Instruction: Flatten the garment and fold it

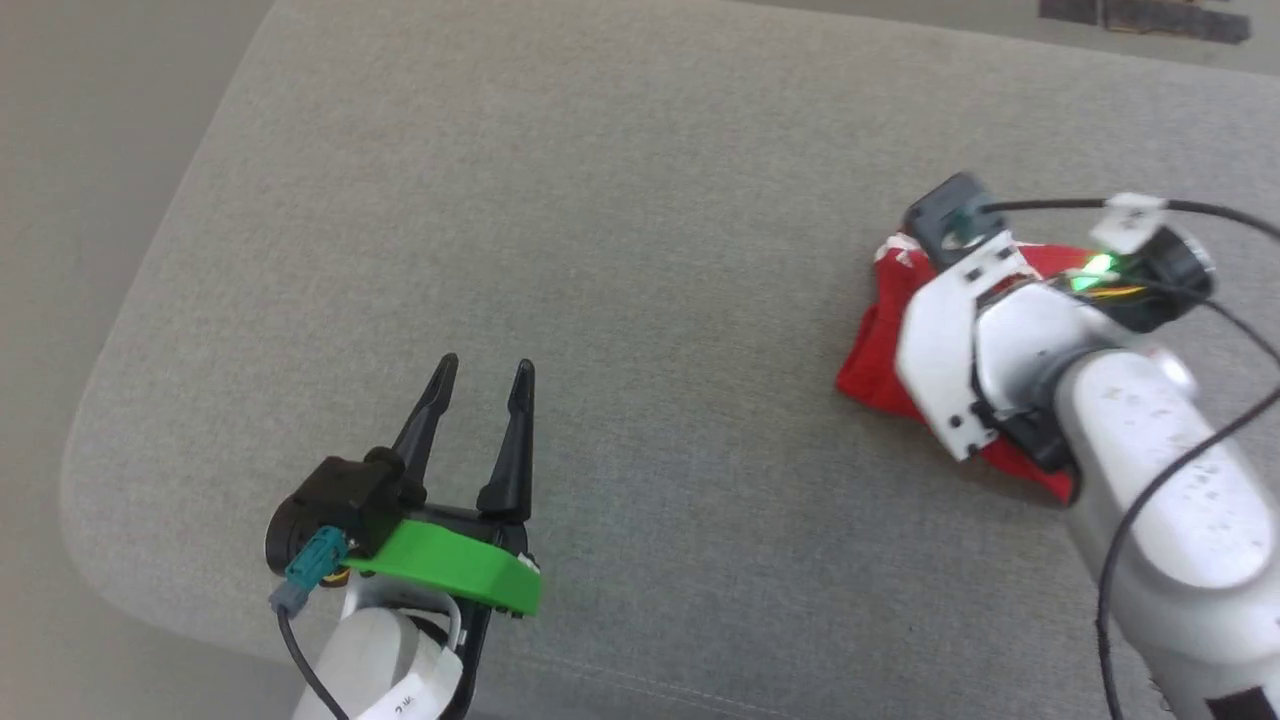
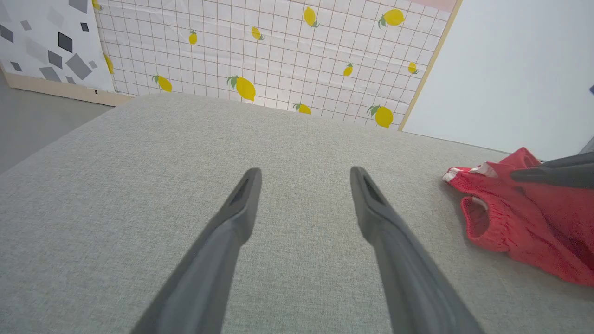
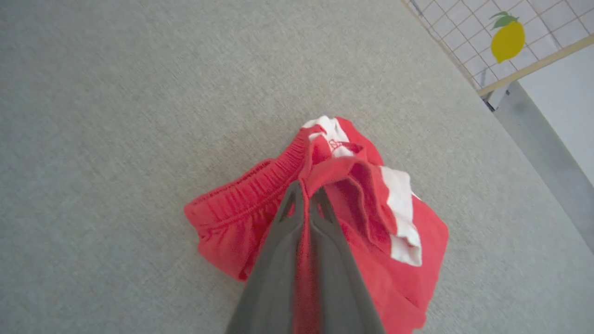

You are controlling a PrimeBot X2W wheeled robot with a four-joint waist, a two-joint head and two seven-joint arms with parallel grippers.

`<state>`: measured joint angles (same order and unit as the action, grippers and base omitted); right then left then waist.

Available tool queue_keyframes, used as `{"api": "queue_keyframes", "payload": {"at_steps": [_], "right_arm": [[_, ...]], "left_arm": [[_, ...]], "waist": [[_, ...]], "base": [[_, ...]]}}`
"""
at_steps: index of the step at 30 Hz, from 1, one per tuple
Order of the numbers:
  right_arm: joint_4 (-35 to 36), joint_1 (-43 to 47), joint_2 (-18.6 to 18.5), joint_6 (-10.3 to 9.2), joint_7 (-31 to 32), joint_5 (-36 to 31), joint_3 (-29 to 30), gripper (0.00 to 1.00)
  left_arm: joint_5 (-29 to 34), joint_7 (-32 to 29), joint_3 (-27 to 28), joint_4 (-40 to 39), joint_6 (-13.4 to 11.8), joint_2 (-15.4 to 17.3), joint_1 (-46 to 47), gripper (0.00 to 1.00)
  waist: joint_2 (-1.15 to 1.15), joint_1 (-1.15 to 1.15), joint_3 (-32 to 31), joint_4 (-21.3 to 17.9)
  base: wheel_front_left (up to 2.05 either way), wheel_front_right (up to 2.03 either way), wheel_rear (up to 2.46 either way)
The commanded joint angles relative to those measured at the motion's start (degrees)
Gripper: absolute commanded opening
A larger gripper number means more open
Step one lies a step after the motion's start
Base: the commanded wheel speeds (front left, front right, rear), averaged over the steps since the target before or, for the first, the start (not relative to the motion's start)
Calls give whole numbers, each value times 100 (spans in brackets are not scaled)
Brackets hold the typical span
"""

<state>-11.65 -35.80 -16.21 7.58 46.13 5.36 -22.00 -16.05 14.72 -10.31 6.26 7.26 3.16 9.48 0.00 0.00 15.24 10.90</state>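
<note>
The garment (image 3: 232, 222), bright red with a gathered waistband and a white band, lies crumpled on the grey cushion at the right (image 1: 872, 350). My right gripper (image 3: 306, 188) is shut on a fold of its red fabric, which rises pinched between the two fingers; in the head view the white wrist covers most of the cloth. The left wrist view shows the garment (image 2: 510, 218) at its right edge with the right gripper's dark fingers (image 2: 547, 174) lying on it. My left gripper (image 1: 485, 375) hovers open at the lower left, well apart from the garment, with nothing between its fingers (image 2: 246, 195).
The grey fabric cushion (image 1: 600, 250) has rounded corners, and bare floor (image 1: 90, 150) lies past its left edge. A lemon-print grid panel (image 2: 278, 51) and a pale wall (image 2: 510, 65) stand beyond its far side. Black cables (image 1: 1190, 430) trail from the right wrist.
</note>
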Motion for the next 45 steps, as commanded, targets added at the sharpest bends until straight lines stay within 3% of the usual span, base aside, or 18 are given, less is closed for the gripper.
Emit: {"api": "queue_keyframes", "payload": {"at_steps": [1,7,8,9,10,16,20,26,33,45], "right_arm": [[-143,-97,2,-9,-49,33,-126,0],[-738,-208,13,-9,-184,345,-634,0],[-786,-227,7,-9,-237,441,-738,33],[-813,-233,5,-9,-271,548,-844,54],[-845,-238,2,-9,-296,691,-936,100],[-619,-263,-117,-9,-664,1199,-1265,100],[-212,-152,-137,-9,-1165,1337,-1050,100],[437,478,85,-9,-2330,1106,179,100],[1089,1721,826,-9,-3769,656,1793,100],[1014,3175,1257,-9,-5478,340,2531,100]], "left_arm": [[-15,28,-16,-20,23,-13,86,100],[-18,28,11,-20,23,-22,121,100],[-20,28,24,-18,23,-23,120,100],[-20,28,39,-16,23,-24,114,100],[-20,28,60,-11,23,-25,102,100],[-11,28,128,25,23,-27,18,100],[12,28,181,33,23,-27,-65,100],[22,28,268,48,23,-27,-187,100],[51,28,391,51,23,-28,-288,100],[178,28,520,46,23,-28,-509,100]], "waist": [[0,0,103,114],[0,0,167,179],[0,0,164,175],[0,0,154,162],[0,0,134,138],[0,0,-69,-54],[0,0,-246,-242],[0,0,-519,-540],[0,0,-799,-876],[0,0,-1168,-1242]], "base": [[0,0,0],[0,0,0],[0,0,0],[0,0,0],[0,0,0],[0,0,0],[0,0,0],[0,0,0],[0,0,0],[0,0,0]]}}
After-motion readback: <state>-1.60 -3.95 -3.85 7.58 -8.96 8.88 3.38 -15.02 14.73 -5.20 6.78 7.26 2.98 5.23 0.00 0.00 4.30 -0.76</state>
